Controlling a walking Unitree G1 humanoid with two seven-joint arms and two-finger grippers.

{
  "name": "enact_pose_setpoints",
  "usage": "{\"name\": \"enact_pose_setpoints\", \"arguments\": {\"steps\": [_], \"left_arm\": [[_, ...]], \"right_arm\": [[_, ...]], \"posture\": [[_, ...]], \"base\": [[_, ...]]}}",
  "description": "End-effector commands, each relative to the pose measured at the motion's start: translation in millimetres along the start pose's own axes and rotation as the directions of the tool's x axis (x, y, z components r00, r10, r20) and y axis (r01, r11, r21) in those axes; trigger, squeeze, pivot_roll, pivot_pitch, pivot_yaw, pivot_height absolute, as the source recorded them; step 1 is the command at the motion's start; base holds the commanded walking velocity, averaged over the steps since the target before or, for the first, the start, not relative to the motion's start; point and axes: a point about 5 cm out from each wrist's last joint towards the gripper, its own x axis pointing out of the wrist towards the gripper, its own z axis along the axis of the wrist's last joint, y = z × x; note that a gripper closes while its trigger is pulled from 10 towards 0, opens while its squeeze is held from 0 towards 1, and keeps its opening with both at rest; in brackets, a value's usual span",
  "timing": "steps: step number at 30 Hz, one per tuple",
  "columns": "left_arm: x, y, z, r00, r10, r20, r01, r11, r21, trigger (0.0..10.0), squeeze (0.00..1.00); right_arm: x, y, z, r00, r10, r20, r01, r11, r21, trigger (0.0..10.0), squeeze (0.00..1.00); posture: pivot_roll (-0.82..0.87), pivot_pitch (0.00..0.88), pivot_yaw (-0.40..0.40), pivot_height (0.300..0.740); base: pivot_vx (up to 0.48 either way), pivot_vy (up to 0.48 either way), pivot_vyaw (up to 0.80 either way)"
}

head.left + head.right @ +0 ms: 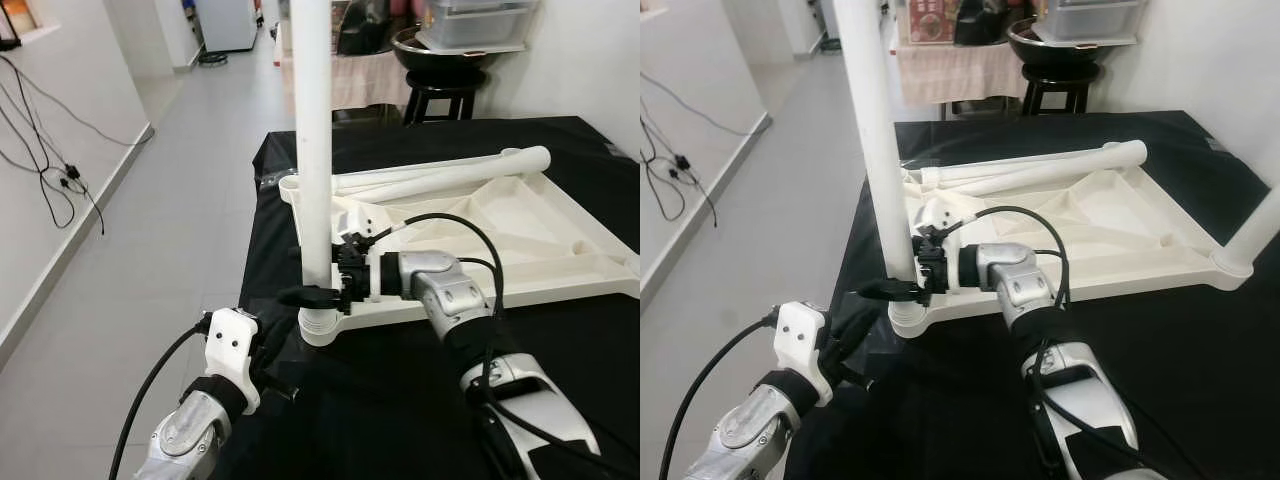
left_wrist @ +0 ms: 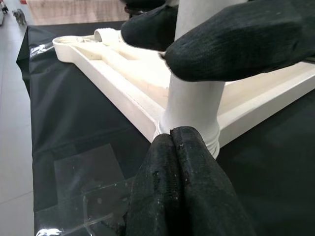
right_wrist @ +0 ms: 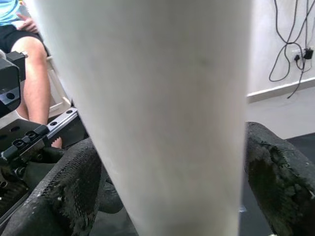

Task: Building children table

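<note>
The upright white leg (image 1: 312, 140) runs out of the top of both eye views, so its upper end cannot be seen. In the right wrist view the leg stands so close that its surface is blurred; behind it, part of a seated person (image 3: 29, 73) shows, cut off by the picture's edge.

The white tabletop (image 1: 520, 230) lies upside down on the black-covered bench (image 1: 400, 400), ribs facing up. The upright leg stands in the socket (image 1: 320, 325) at the corner of the tabletop nearest the robot. Two loose legs (image 1: 450, 172) lie across the tabletop's far side. In the right eye view a further leg (image 1: 1255, 235) rises from another corner; its top is cut off.

The right arm reaches across the bench, forearm roughly level, and the right claw (image 1: 322, 290) grips the upright leg just above the socket, one black finger (image 3: 64, 191) on each side of it.

The left arm rises from below the bench edge, and the left claw (image 2: 179, 147) has its two fingers pressed together, holding nothing, tips in the air, clearly short of the socket collar.
</note>
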Motion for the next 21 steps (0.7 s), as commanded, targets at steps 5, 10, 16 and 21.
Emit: {"name": "enact_pose_setpoints", "arguments": {"steps": [5,10,16,21], "left_arm": [[-4.1,-6.7,3,1.0,-0.025,0.018,0.024,0.999,0.048,10.0,0.0],[-7.8,-10.0,6,0.999,-0.033,0.032,0.031,0.997,0.068,10.0,0.0],[-17.4,-13.4,10,0.999,-0.027,0.046,0.024,0.998,0.052,10.0,0.0],[-29.1,-18.9,16,0.998,-0.001,0.063,-0.001,1.0,0.022,10.0,0.0]], "right_arm": [[-0.4,-8.1,-7,1.0,-0.025,-0.002,0.025,0.999,0.037,0.0,0.0],[-4.4,-8.5,-18,0.998,-0.055,0.006,0.054,0.997,0.057,0.0,0.0],[-24.2,-10.6,-37,0.976,-0.218,-0.021,0.219,0.974,0.064,0.0,0.0],[-25.8,13.1,-71,0.702,-0.683,-0.201,0.711,0.688,0.145,0.0,0.0]], "posture": [[0.01,0.016,0.016,0.74],[0.01,0.017,0.025,0.74],[0.0,0.028,0.027,0.74],[-0.04,0.065,0.038,0.74]], "base": [[0.0,0.0,0.0],[0.0,0.0,0.0],[0.0,0.0,0.0],[0.0,0.0,0.0]]}}
